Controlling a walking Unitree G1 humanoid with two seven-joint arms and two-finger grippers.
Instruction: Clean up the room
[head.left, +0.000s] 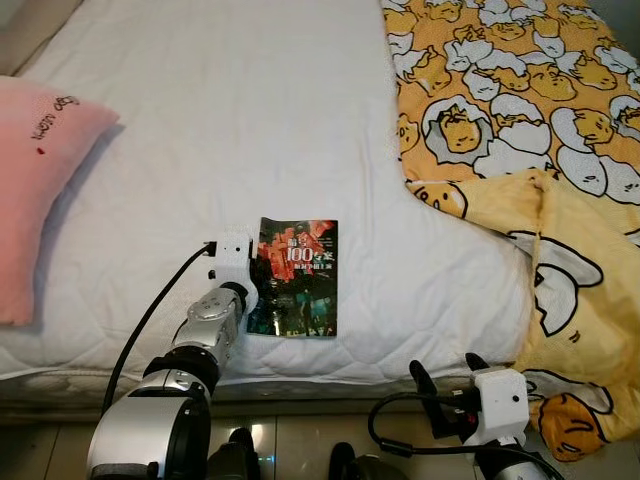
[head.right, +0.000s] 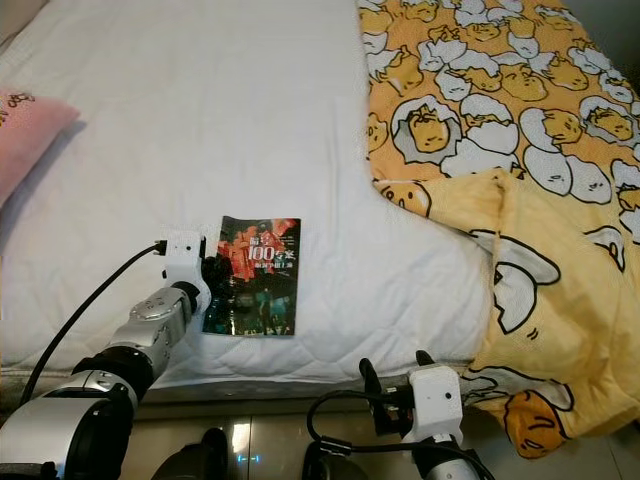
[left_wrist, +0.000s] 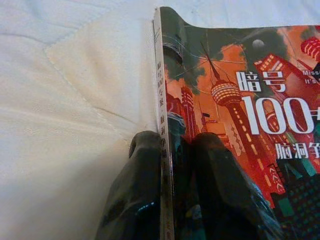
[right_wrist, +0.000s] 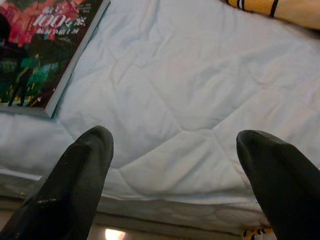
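The left gripper (left_wrist: 172, 150) fingers are clamped across the spine edge of the paperback book (head.left: 296, 277), which lies flat on the bed (head.left: 250, 120), long axis running away from them. The right gripper (right_wrist: 172, 175) fingers are spread wide, book well off to their side.

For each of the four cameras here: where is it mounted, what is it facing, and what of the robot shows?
Left and right eye views: head, looking down at the bed; both silver arms show.
Left wrist view: left gripper, shut on the book at its spine.
Right wrist view: right gripper, open, facing the mattress edge.
Shared: every view shows the book.
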